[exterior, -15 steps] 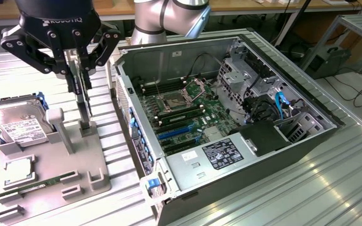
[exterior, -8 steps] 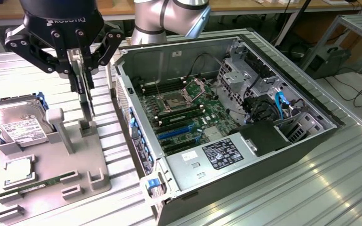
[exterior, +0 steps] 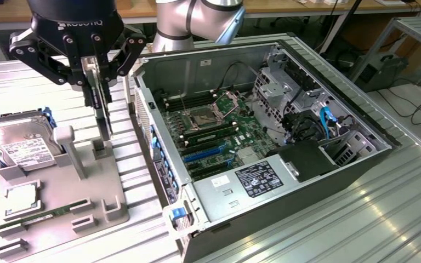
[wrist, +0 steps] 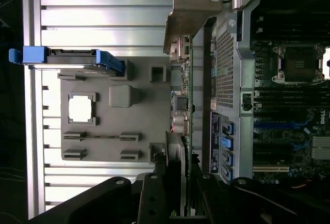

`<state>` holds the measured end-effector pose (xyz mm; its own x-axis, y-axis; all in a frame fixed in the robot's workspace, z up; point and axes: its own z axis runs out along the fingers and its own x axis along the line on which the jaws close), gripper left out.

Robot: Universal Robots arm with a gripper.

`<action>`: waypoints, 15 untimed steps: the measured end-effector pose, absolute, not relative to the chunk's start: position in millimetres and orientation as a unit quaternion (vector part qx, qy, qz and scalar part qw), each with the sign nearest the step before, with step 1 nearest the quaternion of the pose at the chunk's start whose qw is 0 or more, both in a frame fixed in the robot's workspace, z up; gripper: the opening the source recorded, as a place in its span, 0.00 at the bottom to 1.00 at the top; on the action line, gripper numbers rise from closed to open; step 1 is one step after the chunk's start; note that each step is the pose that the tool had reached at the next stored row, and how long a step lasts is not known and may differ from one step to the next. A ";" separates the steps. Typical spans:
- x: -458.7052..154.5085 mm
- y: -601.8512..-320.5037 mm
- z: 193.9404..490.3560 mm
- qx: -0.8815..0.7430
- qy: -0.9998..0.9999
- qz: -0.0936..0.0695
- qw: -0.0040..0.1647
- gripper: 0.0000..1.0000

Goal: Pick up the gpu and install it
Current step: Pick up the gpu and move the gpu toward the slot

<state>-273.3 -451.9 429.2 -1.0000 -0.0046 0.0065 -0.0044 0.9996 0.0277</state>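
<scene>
The gpu (exterior: 102, 107) is a thin dark card that hangs upright and edge-on, with my gripper (exterior: 96, 79) shut on its upper part. Its lower end is level with a slotted post of the grey fixture tray (exterior: 86, 181), just to the exterior view's left of the open computer case (exterior: 291, 164). Whether the card still touches that post I cannot tell. In the wrist view the gpu (wrist: 186, 105) runs edge-on away from my gripper (wrist: 178, 193), and its silver-grey bracket (wrist: 188, 12) is at the far end. It lies between the tray (wrist: 147, 121) and the case wall.
On the tray sit a hard drive in a blue caddy (exterior: 17, 139), a square processor (exterior: 22, 197) and a green memory stick (exterior: 46, 215). Inside the case the motherboard (exterior: 210, 131) shows blue expansion slots (exterior: 203, 154). Everything rests on a slatted aluminium table (exterior: 342, 230).
</scene>
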 end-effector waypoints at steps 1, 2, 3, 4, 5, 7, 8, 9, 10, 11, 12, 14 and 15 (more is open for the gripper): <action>-272.9 -451.9 429.2 0.002 -1.000 -0.014 0.003 0.27; -272.4 -451.9 429.1 0.002 -1.000 -0.014 0.003 0.27; -271.7 -451.9 429.2 0.002 -1.000 -0.014 0.003 0.27; -271.2 -452.0 429.2 0.002 -1.000 -0.014 0.003 0.27; -270.7 -451.9 429.2 0.002 -1.000 -0.014 0.003 0.27; -269.6 -451.9 429.2 0.002 -1.000 -0.014 0.003 0.27; -268.9 -451.9 429.2 0.002 -1.000 -0.014 0.003 0.27; -268.2 -451.9 429.2 0.002 -1.000 -0.014 0.003 0.27; -267.5 -451.9 429.2 0.002 -1.000 -0.014 0.003 0.27; -266.9 -451.9 429.2 0.002 -1.000 -0.014 0.003 0.27; -266.3 -451.9 429.2 0.002 -1.000 -0.014 0.003 0.27; -264.8 -451.9 429.2 0.002 -1.000 -0.014 0.003 0.27; -264.1 -451.9 429.2 0.002 -1.000 -0.014 0.003 0.27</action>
<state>-264.1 -451.9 429.2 -1.0000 -0.0048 0.0065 -0.0047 0.9996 0.0277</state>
